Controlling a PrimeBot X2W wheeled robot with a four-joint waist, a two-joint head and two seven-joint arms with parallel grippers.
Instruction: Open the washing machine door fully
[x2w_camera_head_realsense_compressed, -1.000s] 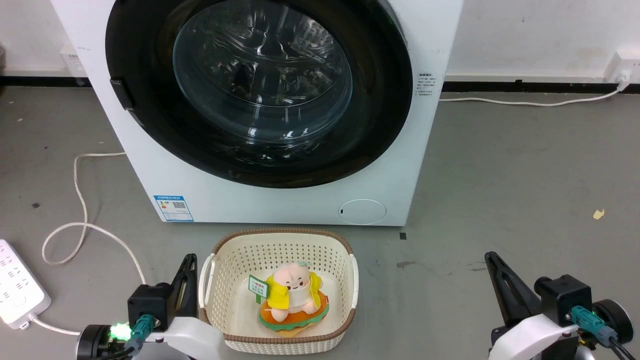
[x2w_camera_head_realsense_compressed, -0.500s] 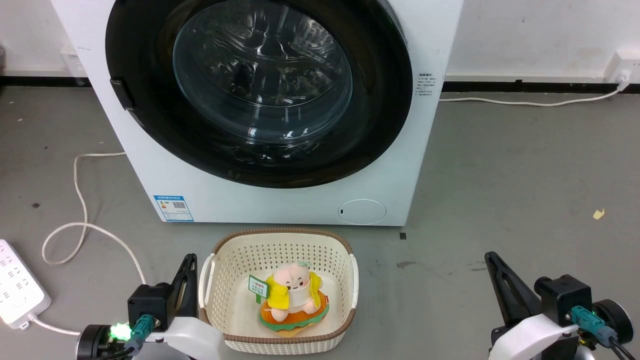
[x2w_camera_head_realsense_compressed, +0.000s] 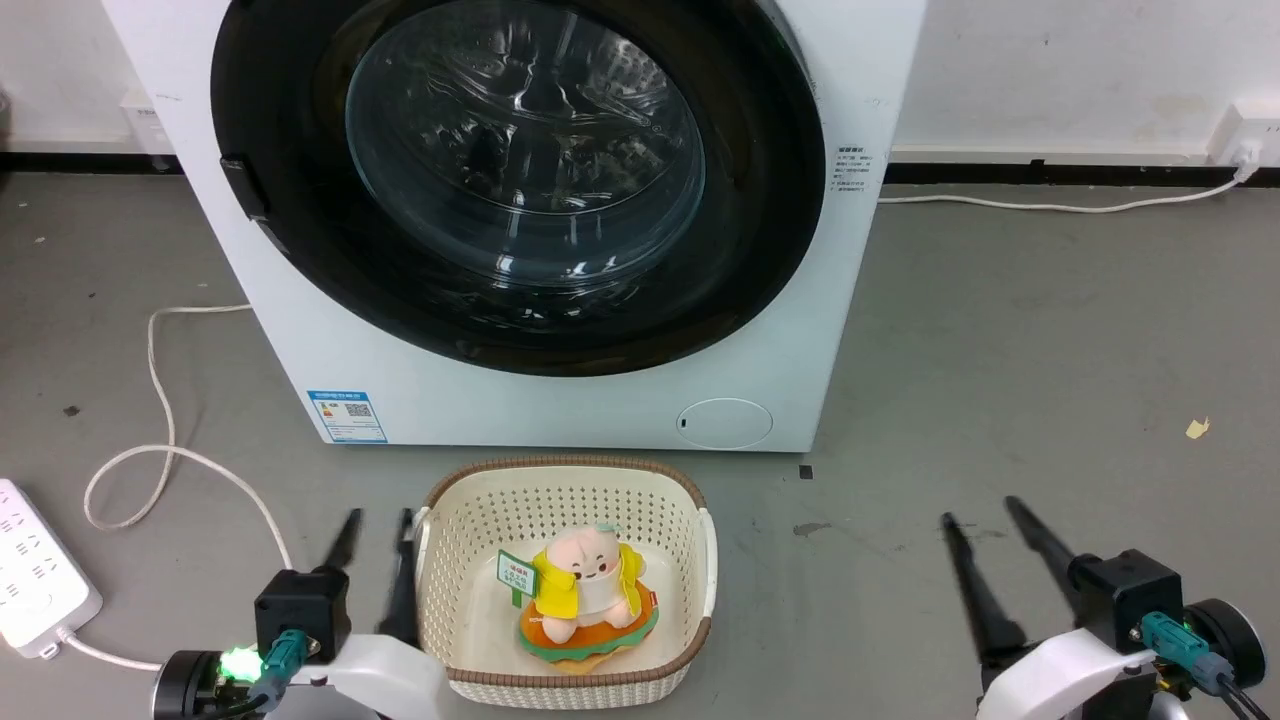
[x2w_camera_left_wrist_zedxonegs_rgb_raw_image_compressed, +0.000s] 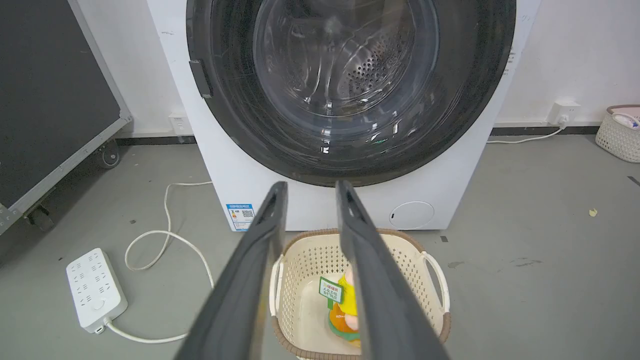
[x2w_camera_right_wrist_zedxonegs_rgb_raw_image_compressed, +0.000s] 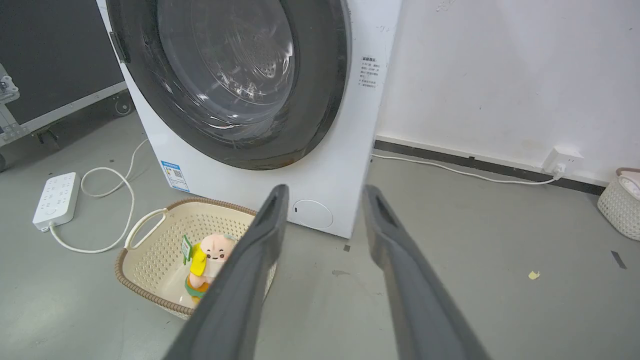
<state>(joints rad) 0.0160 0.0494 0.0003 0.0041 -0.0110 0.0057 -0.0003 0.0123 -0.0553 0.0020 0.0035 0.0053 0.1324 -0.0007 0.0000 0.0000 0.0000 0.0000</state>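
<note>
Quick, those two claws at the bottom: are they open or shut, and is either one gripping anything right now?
Left gripper: open, holding nothing.
Right gripper: open, holding nothing.

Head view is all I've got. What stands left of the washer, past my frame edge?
Observer: A dark wheeled case stands there against the wall, apart from the washer.
Operator: And off to the right?
Observer: A second basket sits on the floor near the socket, well clear of the washer.
Operator: Is the door shut tight on its right side?
Observer: Seen at a slant in the right wrist view, the door lies close against the front, and no gap shows.
</note>
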